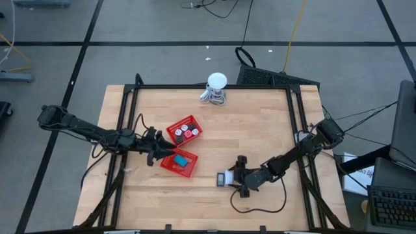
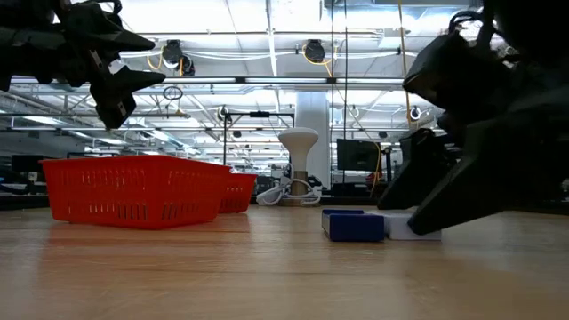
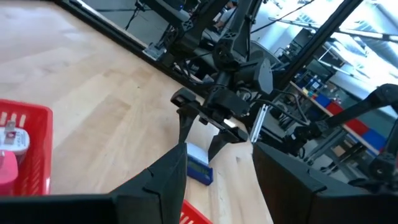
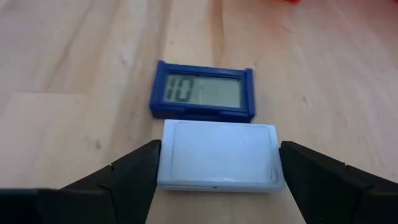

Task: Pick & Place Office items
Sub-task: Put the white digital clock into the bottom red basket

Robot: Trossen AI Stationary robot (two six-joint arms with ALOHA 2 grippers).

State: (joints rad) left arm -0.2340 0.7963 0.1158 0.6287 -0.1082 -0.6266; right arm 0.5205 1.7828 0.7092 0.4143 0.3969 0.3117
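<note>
Two small office items, a white block and a blue-framed number display (image 4: 202, 93), lie flat on the wooden table (image 1: 260, 123) at the near right. My right gripper (image 4: 219, 149) is open and slants down over the white block, one finger beside each short end. The same items show in the high view (image 1: 224, 179) and in the low view (image 2: 356, 224). My left gripper (image 1: 162, 148) hovers open and holds nothing, level between two red baskets. The far basket (image 1: 184, 130) holds several small pieces. The near basket (image 1: 179, 162) holds a light blue piece (image 1: 182, 159).
A white round-headed gadget with a coiled cable (image 1: 216, 88) stands at the table's far edge. A black frame rail (image 1: 296, 130) runs along the table's right side, close to my right arm. Bare wood lies between the baskets and the right gripper.
</note>
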